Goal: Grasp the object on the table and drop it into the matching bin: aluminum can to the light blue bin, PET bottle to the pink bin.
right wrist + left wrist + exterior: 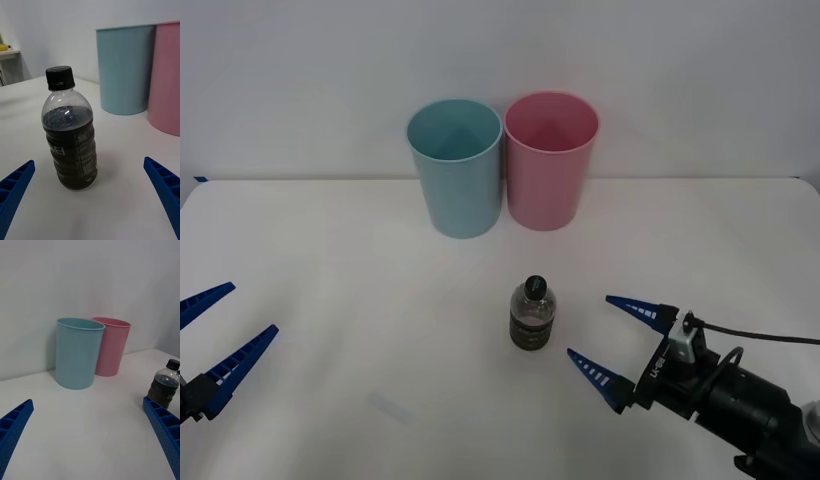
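Here your right hand [613, 346] sits released, blue ribbed fingers spread just beside the small clear plastic bottle with black cap [533, 314], upright on the white counter [330, 280]. Your left hand [220, 335] waits released. Farther back stand the light blue plastic bin [456, 170] and pink plastic bin [549, 163].
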